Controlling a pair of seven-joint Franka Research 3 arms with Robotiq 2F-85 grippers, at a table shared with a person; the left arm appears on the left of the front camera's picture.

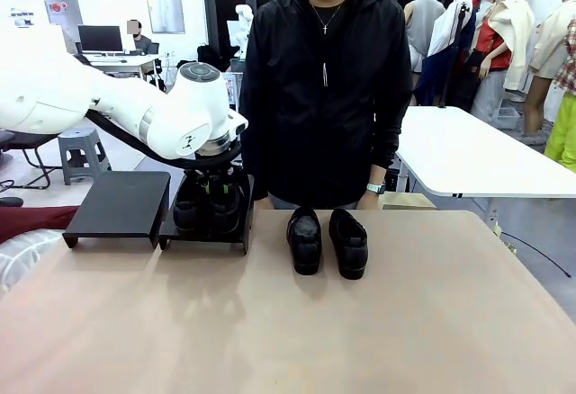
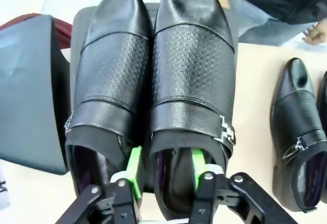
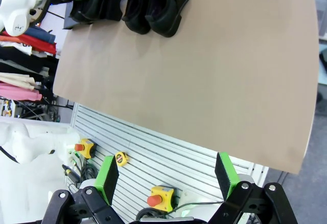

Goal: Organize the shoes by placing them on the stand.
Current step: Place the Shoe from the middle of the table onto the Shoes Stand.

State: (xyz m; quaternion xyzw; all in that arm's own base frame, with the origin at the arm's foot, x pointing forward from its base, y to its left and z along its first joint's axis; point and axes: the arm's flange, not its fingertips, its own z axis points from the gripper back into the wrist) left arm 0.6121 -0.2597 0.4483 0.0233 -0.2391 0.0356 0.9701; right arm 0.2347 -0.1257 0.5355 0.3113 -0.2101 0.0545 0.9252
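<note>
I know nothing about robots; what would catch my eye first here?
The big white left arm leans over the far left of the table, its jaws parted at a pair of glossy black shoes sitting on the right-hand platform of the black stand. A second pair waits on the table in front of a person in black.

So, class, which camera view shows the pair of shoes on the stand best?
The left wrist view: the pair sits close up, perforated uppers and buckle clear. In front view the left arm half hides it; in right wrist view it is small, far off.
</note>
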